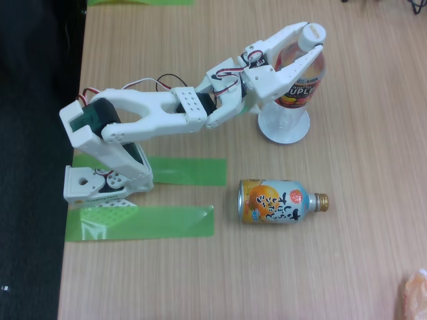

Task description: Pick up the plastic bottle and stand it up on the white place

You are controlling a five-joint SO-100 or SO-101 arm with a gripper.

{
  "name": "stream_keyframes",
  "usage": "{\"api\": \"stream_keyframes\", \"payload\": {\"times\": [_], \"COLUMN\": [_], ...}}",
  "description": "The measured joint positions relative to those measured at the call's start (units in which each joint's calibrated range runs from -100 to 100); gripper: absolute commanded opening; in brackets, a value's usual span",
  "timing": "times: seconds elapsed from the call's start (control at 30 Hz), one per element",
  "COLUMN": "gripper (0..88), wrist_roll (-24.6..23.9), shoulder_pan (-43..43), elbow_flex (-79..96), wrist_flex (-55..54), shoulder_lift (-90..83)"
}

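An orange-and-silver bottle-can [279,201] lies on its side on the wooden table [347,267], gold neck pointing at the right edge. Two green tape strips [170,197] sit near the left edge, one above the other. There's more green tape [140,2] at the top edge, plus something pale orange [415,297] poking in at the bottom right corner, can't tell what.

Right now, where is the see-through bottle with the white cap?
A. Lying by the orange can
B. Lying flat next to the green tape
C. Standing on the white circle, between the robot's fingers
C: the plastic bottle stands upright on the white place, the gripper around its neck.
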Motion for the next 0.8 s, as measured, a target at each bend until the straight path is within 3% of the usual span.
{"api": "stream_keyframes", "payload": {"times": [0.17, 0.37, 0.8], "gripper": [8.8, 19.1, 19.1], "wrist_roll": [0.0, 0.0, 0.0], "shoulder_pan": [0.0, 0.0, 0.0], "elbow_flex": [0.0, 0.1, 0.2], "wrist_flex": [0.0, 0.0, -0.1], "shoulder_lift": [0.0, 0.0, 0.0]}}
